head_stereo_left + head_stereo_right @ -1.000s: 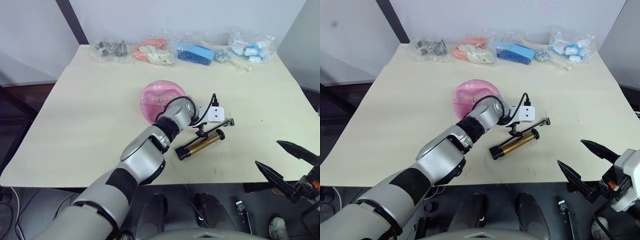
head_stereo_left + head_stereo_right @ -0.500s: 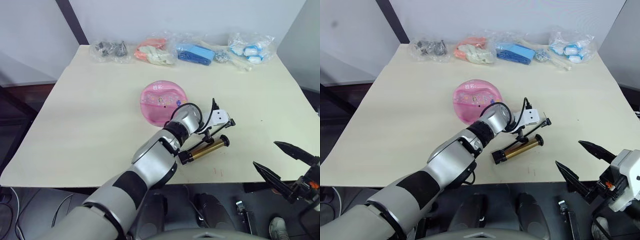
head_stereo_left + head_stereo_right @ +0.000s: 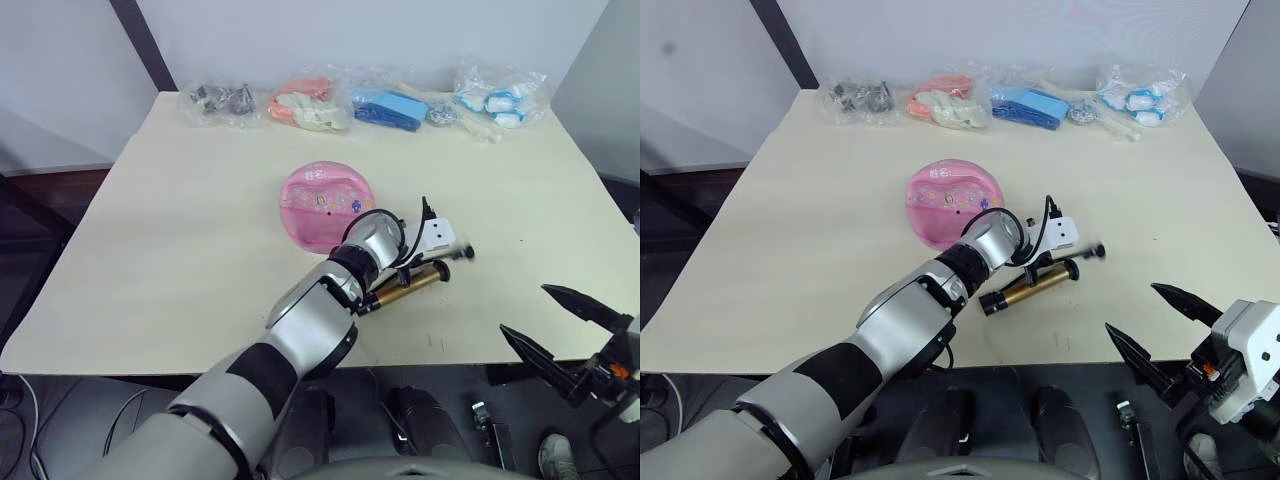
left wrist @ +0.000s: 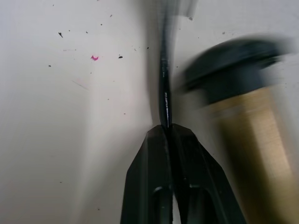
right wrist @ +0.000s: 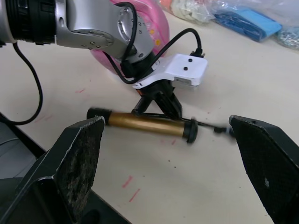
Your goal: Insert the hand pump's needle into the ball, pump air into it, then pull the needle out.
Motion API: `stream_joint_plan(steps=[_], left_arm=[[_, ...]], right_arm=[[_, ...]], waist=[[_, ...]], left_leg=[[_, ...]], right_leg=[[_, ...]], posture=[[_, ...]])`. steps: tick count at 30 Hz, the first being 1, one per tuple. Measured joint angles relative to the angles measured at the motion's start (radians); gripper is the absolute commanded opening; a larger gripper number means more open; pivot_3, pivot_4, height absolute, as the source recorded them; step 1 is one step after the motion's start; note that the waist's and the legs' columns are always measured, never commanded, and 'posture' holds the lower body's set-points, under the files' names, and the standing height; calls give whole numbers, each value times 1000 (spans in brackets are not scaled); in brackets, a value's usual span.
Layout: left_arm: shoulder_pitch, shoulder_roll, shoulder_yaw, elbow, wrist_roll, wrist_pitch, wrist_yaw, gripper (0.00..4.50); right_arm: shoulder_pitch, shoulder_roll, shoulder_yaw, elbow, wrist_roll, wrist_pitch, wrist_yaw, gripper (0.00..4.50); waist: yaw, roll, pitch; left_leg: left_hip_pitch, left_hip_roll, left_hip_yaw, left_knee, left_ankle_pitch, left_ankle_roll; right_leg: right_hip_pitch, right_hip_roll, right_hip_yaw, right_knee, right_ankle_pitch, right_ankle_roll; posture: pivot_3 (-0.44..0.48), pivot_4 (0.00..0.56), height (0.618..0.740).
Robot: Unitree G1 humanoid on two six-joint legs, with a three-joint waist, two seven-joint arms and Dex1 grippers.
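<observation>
Near the middle of our table, our left gripper reaches down over the hand pump, and its two black fingers are pressed together on the pump's thin black hose. We see the hose run straight out from between the fingertips, with the gold-bronze tube and its black end cap lying just beside them. The pump lies flat on the table, angled from near left to far right, its black handle end pointing right. We cannot make out the needle.

Just left and far of the pump sits the ball, pink and dented flat, its printed pictures facing up. It lies close to our left wrist, apart from the pump.

Our right gripper hovers off the near right edge of the table, its fingers spread wide with nothing between them, well apart from the pump.

Along the far edge of the table lies a row of clear bags holding grey, orange-pink, blue and white items.
</observation>
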Motion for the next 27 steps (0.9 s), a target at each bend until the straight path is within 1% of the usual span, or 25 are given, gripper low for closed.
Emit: stream_joint_plan(steps=[1, 2, 3, 9, 10, 12, 14, 15, 16, 17, 19, 21, 22, 23, 27], left_arm=[[16, 10, 9, -28, -10, 8, -14, 103], [61, 36, 23, -102, -30, 28, -49, 103], [66, 40, 24, -110, -32, 32, -54, 103], [270, 196, 27, -522, -87, 103, -168, 103], [277, 203, 27, -537, -90, 105, -172, 103], [352, 249, 51, -668, -123, 114, -193, 103], [382, 264, 54, -720, -141, 116, -203, 103], [428, 289, 62, -812, -169, 117, -209, 103], [434, 294, 63, -821, -171, 116, -209, 103], [454, 306, 69, -854, -179, 107, -207, 103], [532, 341, 96, -950, -208, 75, -195, 103], [597, 359, 107, -1030, -231, 54, -180, 103], [607, 361, 107, -1042, -236, 52, -178, 103], [634, 374, 115, -1077, -245, 47, -163, 103], [676, 384, 124, -1133, -255, 45, -116, 103]], right_arm=[[0, 1, 5, 0, -7, 1, -9, 4500], [0, 6, 16, 0, -18, 4, -29, 4500], [0, 7, 19, 0, -20, 6, -33, 4500], [-55, -9, 62, -1, -26, 64, -115, 4500], [-55, -13, 64, -1, -26, 68, -121, 4500], [-105, -38, 77, -3, -3, 141, -195, 4500], [-136, -48, 79, 3, 37, 181, -237, 4500], [-205, -66, 88, 21, 185, 254, -324, 4500], [-218, -67, 89, 27, 206, 260, -337, 4500], [-248, -71, 99, 48, 265, 276, -374, 4500], [-377, -85, 152, 104, 382, 322, -490, 4500], [-467, -107, 203, 140, 464, 354, -586, 4500], [-481, -108, 209, 147, 479, 360, -604, 4500], [-536, -118, 243, 176, 523, 378, -654, 4500], [-648, -137, 285, 277, 621, 405, -767, 4500]], waist=[[-1, 0, 0], [-1, 0, 0], [0, 0, 0], [-1, 2, -1], [0, 2, -1], [-1, 3, -1], [1, 3, -1], [2, 3, -1], [4, 3, -2], [1, 3, -2], [-9, 4, -2], [-5, 4, -2], [-3, 4, -2], [1, 4, -3], [3, 4, -3]], left_leg=[[0, 0, 0, 0, 0, 0], [0, 0, 0, 0, 0, 0], [0, 1, 0, 0, 0, 0], [1, 1, 1, 0, 0, 0], [1, 1, 1, 0, 0, 0], [1, 1, 2, 1, 0, 0], [1, 1, 2, 2, 0, 0], [1, 1, 2, 2, 0, 0], [1, 1, 1, 2, 0, 0], [1, 1, 1, 2, 0, 0], [2, 2, 4, 2, 0, 0], [2, 1, 3, 2, 0, 0], [2, 1, 3, 2, 0, 0], [2, 1, 2, 2, 0, 0], [2, 0, 2, 2, 0, 0]], right_leg=[[0, 0, 0, 0, 0, 0], [0, 0, 0, 0, 0, 0], [0, 0, 0, 0, 0, 0], [0, 0, 1, 2, 0, 0], [0, 0, 1, 2, 0, 0], [0, 0, 2, 3, 0, -2], [0, -1, 2, 3, 0, -2], [0, 0, 2, 4, 0, -2], [0, 0, 1, 4, 0, -1], [0, 0, 2, 4, 0, -2], [0, 0, 5, 5, 2, -4], [0, 0, 4, 7, 2, -3], [-1, 0, 4, 8, 1, -3], [0, 0, 2, 8, 1, -2], [0, 0, 3, 8, 1, -2]], posture=[[0, 150, 740], [0, 150, 740], [0, 150, 740], [0, 150, 740], [0, 150, 740], [0, 150, 740], [0, 150, 740], [0, 150, 740], [0, 150, 740], [0, 150, 740], [0, 150, 740], [0, 150, 740], [0, 150, 740], [0, 150, 740], [0, 150, 740]])
